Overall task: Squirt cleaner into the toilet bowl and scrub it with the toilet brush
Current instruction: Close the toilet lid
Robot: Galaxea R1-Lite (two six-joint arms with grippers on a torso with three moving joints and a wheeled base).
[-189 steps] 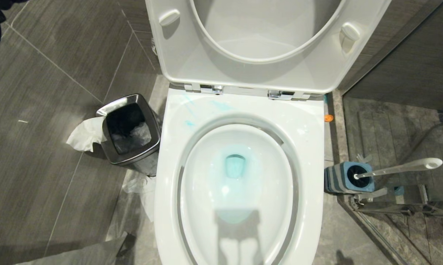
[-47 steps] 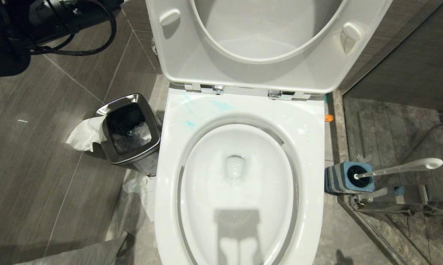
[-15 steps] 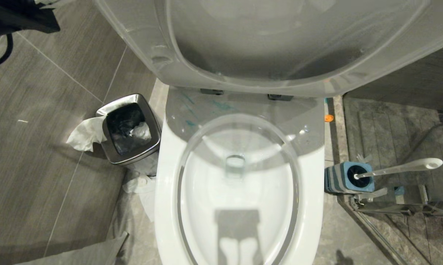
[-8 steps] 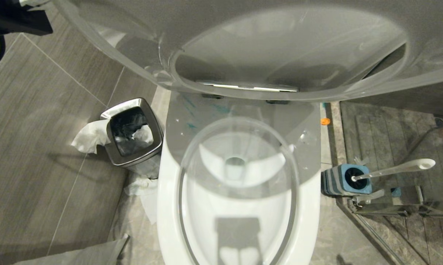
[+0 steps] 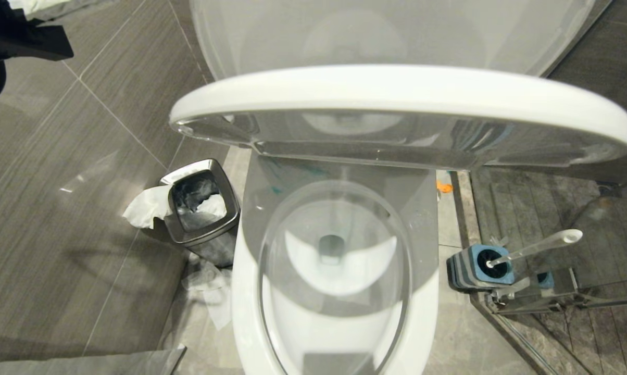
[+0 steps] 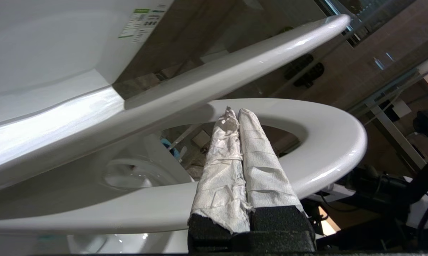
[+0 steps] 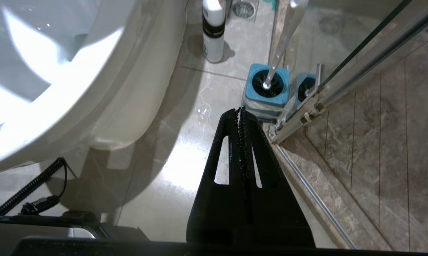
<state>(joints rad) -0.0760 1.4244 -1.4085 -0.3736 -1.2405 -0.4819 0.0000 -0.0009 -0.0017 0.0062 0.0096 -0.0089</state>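
Note:
The white toilet bowl (image 5: 423, 312) holds clear water round its drain hole. Its seat and lid (image 5: 397, 91) hang about halfway down over it. Pale teal streaks of cleaner (image 5: 313, 171) mark the rim's back, in the lid's shadow. The toilet brush (image 5: 537, 245) stands in its blue-and-grey holder (image 5: 480, 265) right of the bowl. My left gripper (image 6: 235, 112), its fingers wrapped in white paper, is shut and empty, pointing across the seat ring (image 6: 327, 142) from the side; contact is unclear. My right gripper (image 7: 240, 110) is shut and empty, low over the floor just short of the holder (image 7: 267, 85).
A steel waste bin (image 5: 201, 208) with tissue hanging out stands left of the bowl, with more paper on the floor. A white bottle with a black band (image 7: 213, 32) stands behind the holder. A glass shower door and its metal rail (image 7: 306, 113) run close to the holder's right.
The seat and lid have swung down from upright to about halfway. The head camera has tilted, so the whole scene has shifted. The teal water of the earliest frame has turned clear.

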